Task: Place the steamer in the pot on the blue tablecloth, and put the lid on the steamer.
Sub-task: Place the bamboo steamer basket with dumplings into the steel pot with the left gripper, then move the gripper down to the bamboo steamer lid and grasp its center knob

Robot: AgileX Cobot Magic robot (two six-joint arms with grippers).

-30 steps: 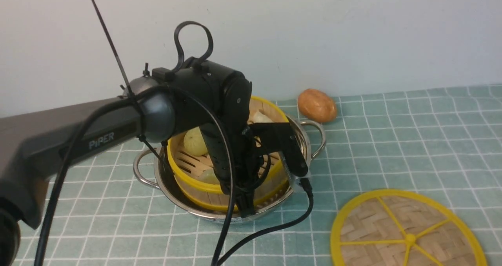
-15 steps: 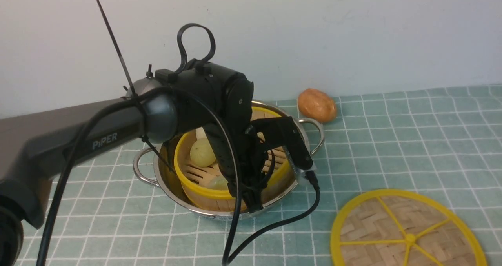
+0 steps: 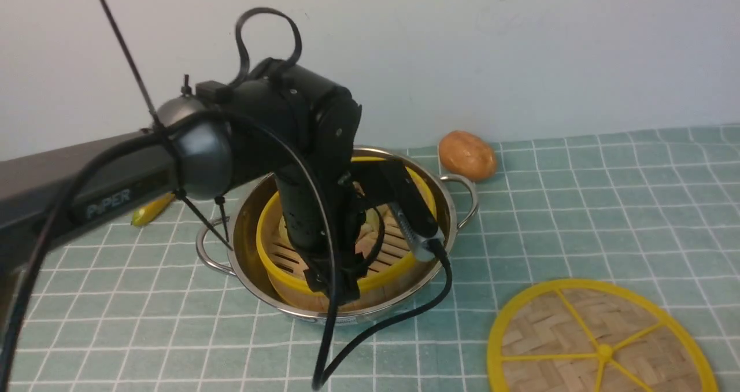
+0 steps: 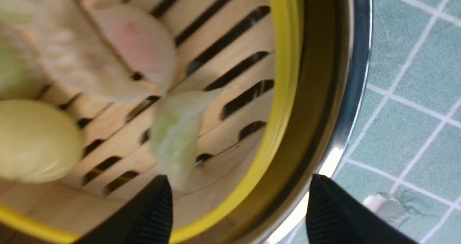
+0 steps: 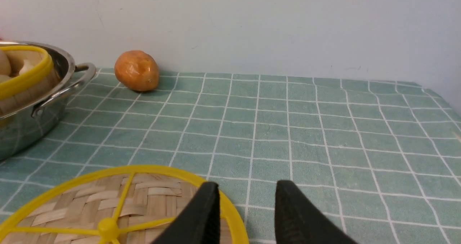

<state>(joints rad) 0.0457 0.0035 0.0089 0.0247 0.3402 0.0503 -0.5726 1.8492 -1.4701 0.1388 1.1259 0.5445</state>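
I'm seeing the steamer (image 3: 269, 247) sitting inside the pot (image 3: 248, 218) on the blue tablecloth (image 3: 578, 207), my left hand (image 4: 237, 186) hanging wide open astride both rims, while the right hand (image 5: 247, 190) is hovering, parted and empty, at the edge of the lid (image 3: 601, 346).

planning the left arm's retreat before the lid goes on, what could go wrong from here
The left gripper stands open astride the wall of the yellow-rimmed bamboo steamer and the rim of the shiny steel pot; a slanted retreat could hook either and tilt the steamer. Its inner finger is close to a pale green toy dumpling and might knock it.
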